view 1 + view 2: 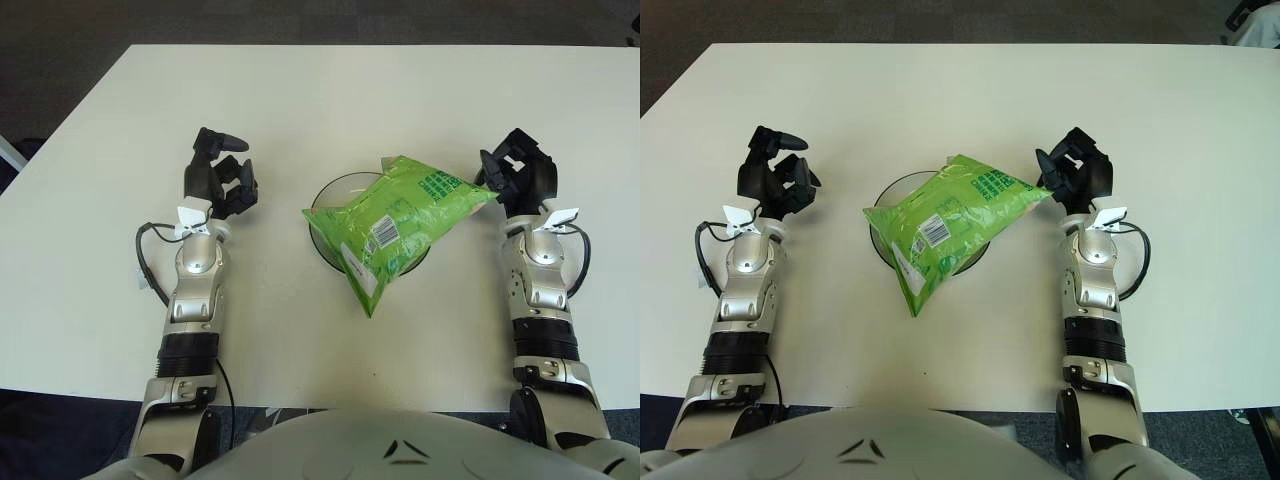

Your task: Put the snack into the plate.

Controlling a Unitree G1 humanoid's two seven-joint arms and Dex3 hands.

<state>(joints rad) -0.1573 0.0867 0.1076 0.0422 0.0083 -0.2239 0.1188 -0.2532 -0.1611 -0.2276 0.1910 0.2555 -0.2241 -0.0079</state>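
Item: green snack bag (400, 220). Location: lying across the dark plate (325, 192) at the middle of the white bench (300, 90), covering most of it. One corner hangs past the near rim onto the bench; the far corner reaches out past the rim toward my right side. Only the left side and the near-right arc of the plate's rim show bare.

Long axis: diagonal, running from the near corner, close to my body, up and out to the far-right corner.

My right hand (515, 175): just beside that far-right corner, at the bag's right end. Fingers curled loosely, grasping nothing; I cannot tell whether a fingertip touches the corner or merely sits next to it.

My left hand (220, 175): well apart from the bag, to the left of the plate, fingers half curled and holding nothing, one finger pointing outward.

Judgement: the bag already rests on the plate, so the placing looks done or nearly so. My right hand is plainly the nearer one; any last nudge to centre the bag would fall to it, pushing along the diagonal toward the near left.
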